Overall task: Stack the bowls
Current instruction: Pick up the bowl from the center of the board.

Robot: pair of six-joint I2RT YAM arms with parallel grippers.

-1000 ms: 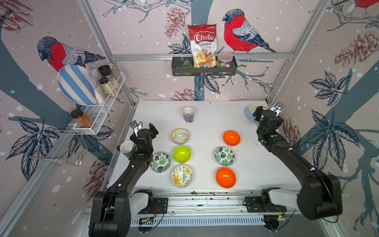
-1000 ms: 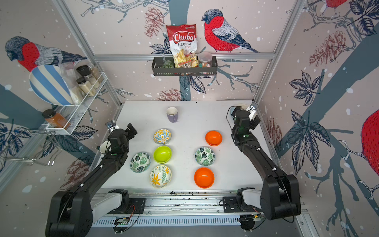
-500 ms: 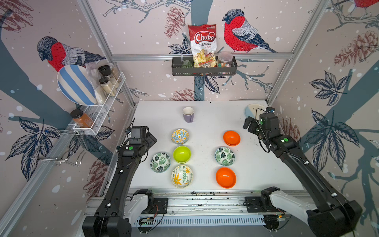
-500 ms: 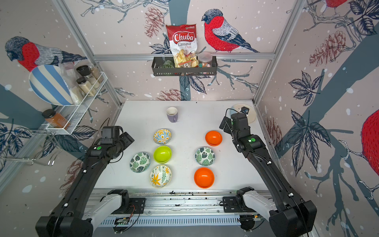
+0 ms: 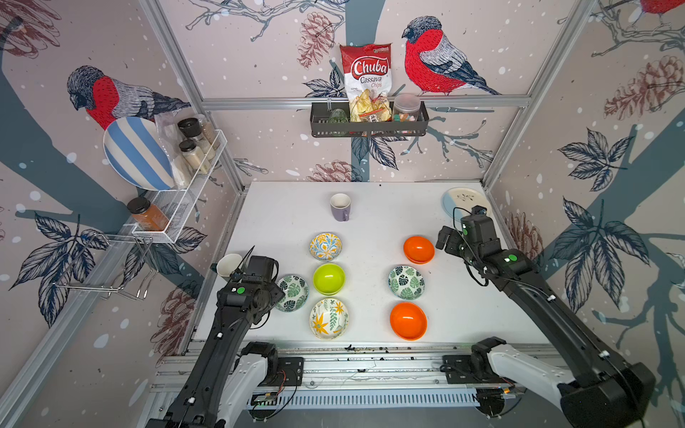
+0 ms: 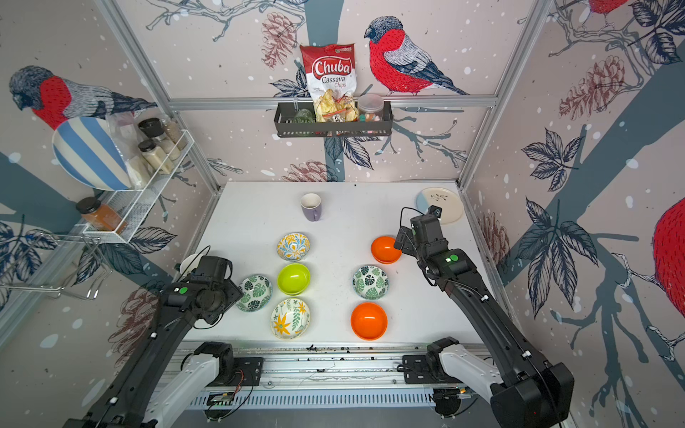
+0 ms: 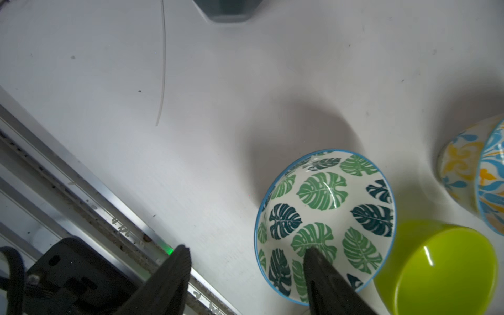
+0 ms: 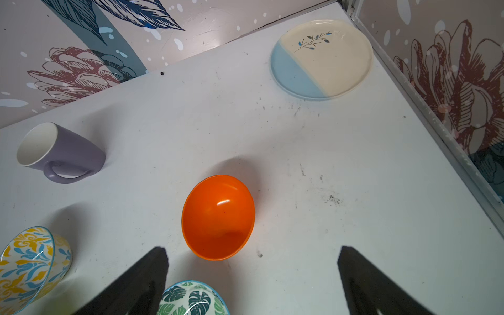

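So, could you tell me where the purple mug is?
In both top views the purple mug stands at the far middle of the table, beyond the yellow-and-blue bowl.

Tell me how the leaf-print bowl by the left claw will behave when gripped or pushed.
The leaf-print bowl looks rigid glazed ceramic, so probably stiff but chippable. Its glossy highlights suggest a slippery rim for the left claw. Pushed sideways, it would likely slide into the lime bowl beside it.
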